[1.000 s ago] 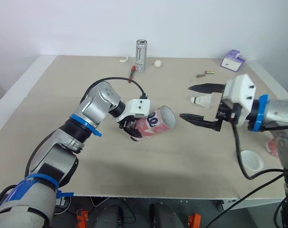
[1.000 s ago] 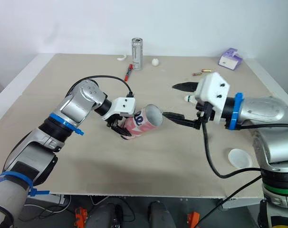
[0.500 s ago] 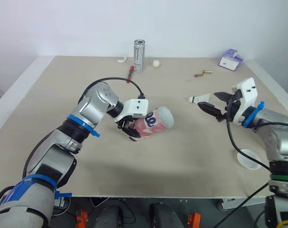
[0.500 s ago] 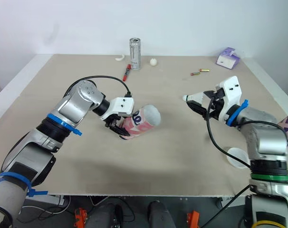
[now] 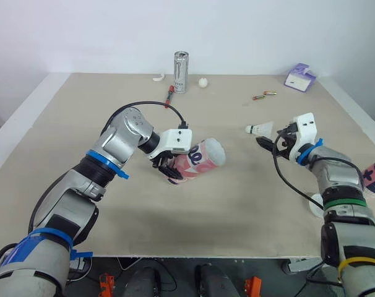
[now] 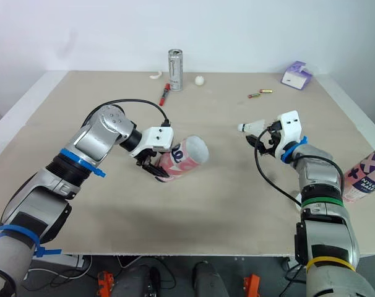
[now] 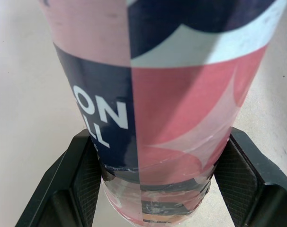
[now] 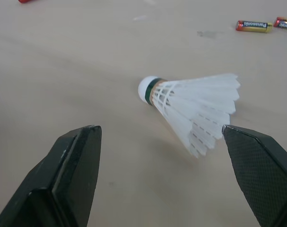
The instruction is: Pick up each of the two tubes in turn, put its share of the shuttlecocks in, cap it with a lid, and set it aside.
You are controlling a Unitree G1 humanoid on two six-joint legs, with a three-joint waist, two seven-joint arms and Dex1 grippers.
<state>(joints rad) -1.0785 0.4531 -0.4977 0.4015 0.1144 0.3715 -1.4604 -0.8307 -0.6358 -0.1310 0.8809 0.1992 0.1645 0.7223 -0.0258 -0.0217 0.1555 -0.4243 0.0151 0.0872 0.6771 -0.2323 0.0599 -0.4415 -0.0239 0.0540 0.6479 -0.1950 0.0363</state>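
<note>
Right hand (image 8: pixel 158 128) is hovering with fingers wide apart, just short of the shuttlecock (image 8: pixel 191 113). It is lying sideways on the desk (image 5: pixel 237 210), feathers white, cork green-banded. Closing on the cork end would be sparing the feathers. Left hand (image 5: pixel 168 166) is clamping the pink-and-navy tube (image 5: pixel 205 156), tilted rightward.

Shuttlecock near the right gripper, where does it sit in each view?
Left eye view: shuttlecock right of centre, beside the right gripper.
Right eye view: shuttlecock right of centre.
Right wrist view: shuttlecock just ahead of the open gripper.
Shared landmark: the batteries lying beyond it.
</note>
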